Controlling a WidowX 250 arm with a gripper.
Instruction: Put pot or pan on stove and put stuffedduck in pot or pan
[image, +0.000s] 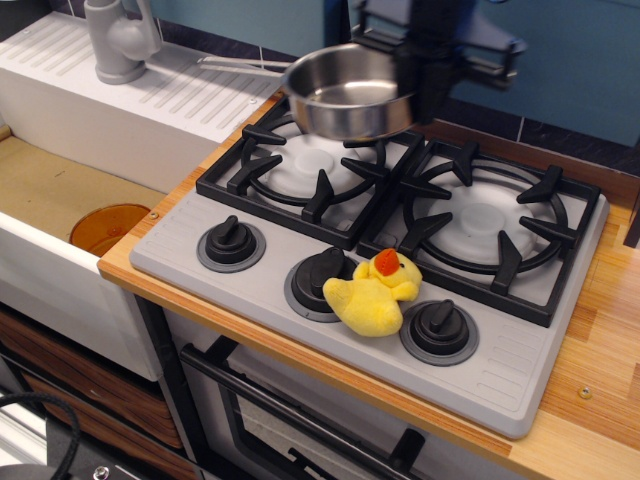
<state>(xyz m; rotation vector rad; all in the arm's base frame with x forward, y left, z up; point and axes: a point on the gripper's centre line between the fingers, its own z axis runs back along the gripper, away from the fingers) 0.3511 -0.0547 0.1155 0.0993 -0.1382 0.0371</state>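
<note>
The shiny steel pan (345, 92) hangs in the air above the back of the stove (250, 265), between the two burners, its wire handle pointing left. My black gripper (425, 88) is shut on the pan's right rim, and the arm reaches up out of the frame. The yellow stuffedduck (376, 295) with its orange beak lies on the stove's front strip, between the middle knob (325, 275) and the right knob (438, 325). Both burner grates, the left one (300, 170) and the right one (487, 222), carry nothing.
To the left sits a white sink (60, 290) with a grey faucet (118, 38), a ribbed drainboard and an orange disc (108, 228) in the basin. A wooden counter (600, 360) borders the stove on the right. An oven door handle (290, 425) runs below the front.
</note>
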